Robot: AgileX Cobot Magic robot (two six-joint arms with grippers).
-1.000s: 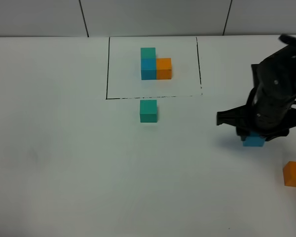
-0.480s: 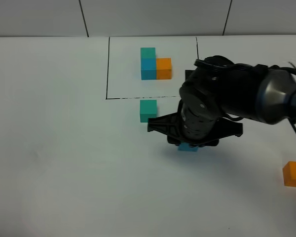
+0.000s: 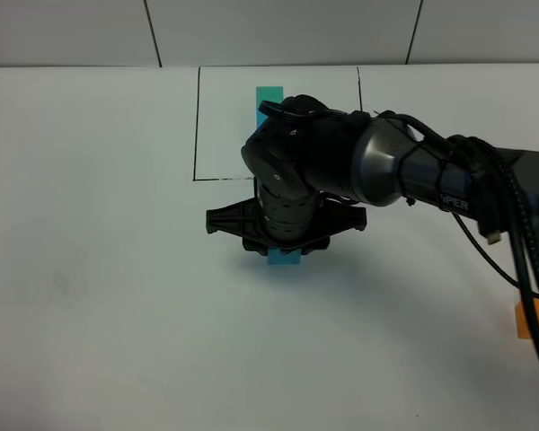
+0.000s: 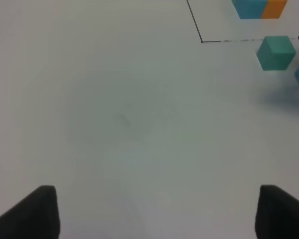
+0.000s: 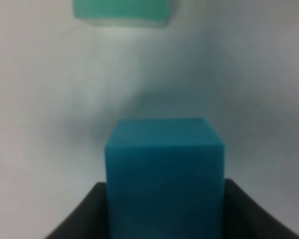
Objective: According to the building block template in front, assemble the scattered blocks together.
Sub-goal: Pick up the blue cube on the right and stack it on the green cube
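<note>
My right gripper reaches across the middle and is shut on the sky-blue block, holding it low over the table just in front of the black-lined frame. In the right wrist view the blue block sits between the jaws, with the loose teal-green block just beyond it. The arm hides that teal block and most of the template in the high view; only the template's teal cube and a sliver of its blue cube show. The left wrist view shows the loose teal block and the template's blue and orange cubes. The orange block lies far right. My left gripper is open and empty.
The right arm's black body and cables stretch from the right edge to the table's middle. White table all round; a grey wall with dark seams runs along the back.
My right gripper has carried the blue block leftward from the right side to a spot just in front of the frame, now covering the loose teal block and the template in the high view.
</note>
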